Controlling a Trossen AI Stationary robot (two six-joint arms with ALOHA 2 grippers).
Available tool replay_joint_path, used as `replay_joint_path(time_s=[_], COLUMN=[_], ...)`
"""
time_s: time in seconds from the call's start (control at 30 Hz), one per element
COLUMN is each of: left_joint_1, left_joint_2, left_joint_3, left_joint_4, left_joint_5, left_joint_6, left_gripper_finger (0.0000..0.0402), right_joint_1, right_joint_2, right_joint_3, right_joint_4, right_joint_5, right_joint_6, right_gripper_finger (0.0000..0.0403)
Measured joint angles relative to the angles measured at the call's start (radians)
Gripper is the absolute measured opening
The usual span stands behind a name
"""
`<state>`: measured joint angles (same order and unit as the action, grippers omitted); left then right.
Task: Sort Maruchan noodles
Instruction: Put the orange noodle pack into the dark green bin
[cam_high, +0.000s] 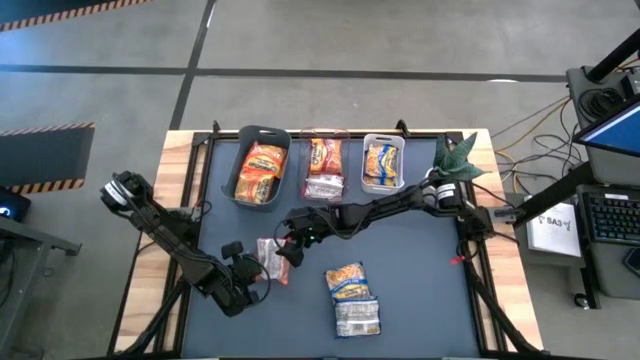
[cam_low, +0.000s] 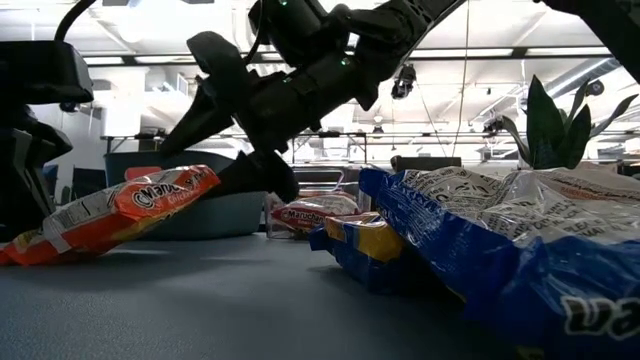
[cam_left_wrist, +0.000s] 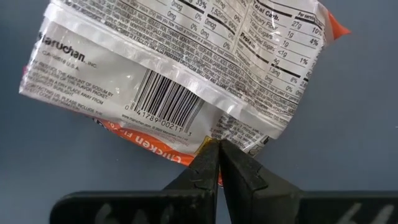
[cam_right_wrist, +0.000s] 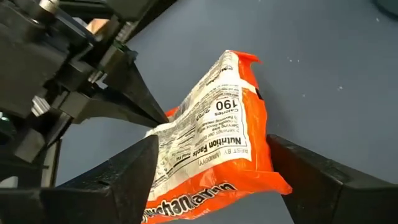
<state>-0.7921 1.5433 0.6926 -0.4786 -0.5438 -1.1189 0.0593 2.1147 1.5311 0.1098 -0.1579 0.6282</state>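
Observation:
An orange Maruchan noodles packet (cam_high: 270, 256) is near the table's middle left, tilted with its printed back toward the left wrist camera (cam_left_wrist: 174, 56). My left gripper (cam_left_wrist: 217, 146) is shut on its edge. My right gripper (cam_right_wrist: 211, 171) reaches in from the right. It is open, with one finger on either side of the packet's (cam_right_wrist: 217, 137) other end. In the low view the packet (cam_low: 130, 205) slopes up toward the right gripper. My left gripper pinches the packet's edge beside the barcode (cam_left_wrist: 214, 134) between its two fingertips. It comes slanting down from the table's left side. The packet is tilted, its far end raised; whether its low end (cam_low: 20, 250) rests on the table I cannot tell. My right gripper's fingers (cam_right_wrist: 124, 177) flank the packet's long sides; I cannot tell whether they touch it.
At the far edge stand a teal bin (cam_high: 243, 140) with orange packets, a clear bin (cam_high: 326, 133) with red-and-white ones and a white bin (cam_high: 383, 139) with yellow-and-blue ones. Two more packets (cam_high: 348, 282) (cam_high: 357, 317) lie near the front middle. A plant (cam_high: 455, 155) stands far right.

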Motion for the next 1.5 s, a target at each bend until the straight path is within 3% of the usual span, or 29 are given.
replay_joint_path(time_s=[0.7,1.07,1.23,1.5], left_joint_1=[0.002,0.000,0.000,-0.010], left_joint_2=[0.023,0.014,0.007,-0.041], left_joint_3=[0.000,0.066,0.117,0.181], left_joint_4=[0.060,0.040,-0.064,-0.193], left_joint_5=[-0.057,-0.078,-0.094,-0.177], left_joint_6=[-0.004,0.011,0.012,0.010], left_gripper_finger=[0.0000,0.0002,0.0029,0.0109], right_joint_1=[-0.001,-0.001,-0.001,0.002], right_joint_2=[0.027,-0.007,-0.013,-0.014], right_joint_3=[0.000,0.000,0.000,0.000], right_joint_4=[0.035,0.017,-0.013,-0.018], right_joint_5=[-0.030,-0.037,-0.036,-0.036], right_joint_6=[-0.018,-0.108,-0.171,-0.250], right_gripper_finger=[0.0137,0.0133,0.0131,0.0130])
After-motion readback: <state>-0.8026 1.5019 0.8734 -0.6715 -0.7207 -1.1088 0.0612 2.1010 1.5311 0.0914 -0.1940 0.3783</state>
